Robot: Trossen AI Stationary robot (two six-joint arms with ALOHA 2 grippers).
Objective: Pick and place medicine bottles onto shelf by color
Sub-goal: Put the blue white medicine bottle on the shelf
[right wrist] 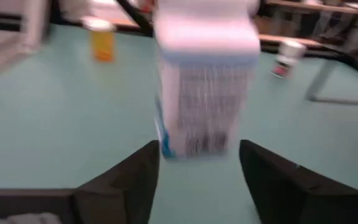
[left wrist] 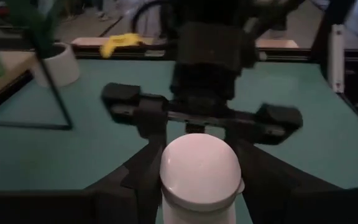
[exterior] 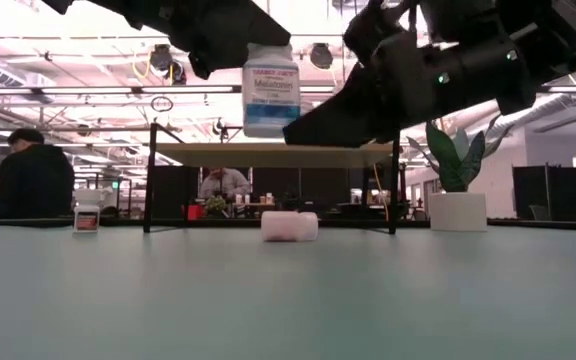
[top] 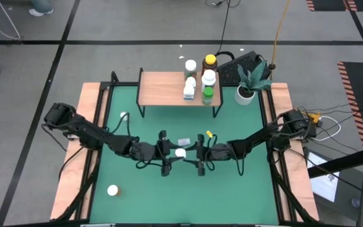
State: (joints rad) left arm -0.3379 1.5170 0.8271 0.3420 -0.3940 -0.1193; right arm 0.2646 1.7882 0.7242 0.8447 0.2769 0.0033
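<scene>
Shelf [top: 162, 88]: far edge of table, bottles clustered at its right end.
Left gripper [top: 169, 153]: mid-table, fingers pinching the white-capped bottle [exterior: 270, 88], held aloft, upright, long axis vertical, cap up.
Right gripper [top: 198, 154]: directly opposite, fingers spread either side of the bottle, not clamping; apparently a handover toward the left.

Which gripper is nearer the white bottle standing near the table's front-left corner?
Left. The left gripper is mid-table, shut on a white-capped bottle, up and right of that standing bottle. The right gripper is farther right, open.
</scene>
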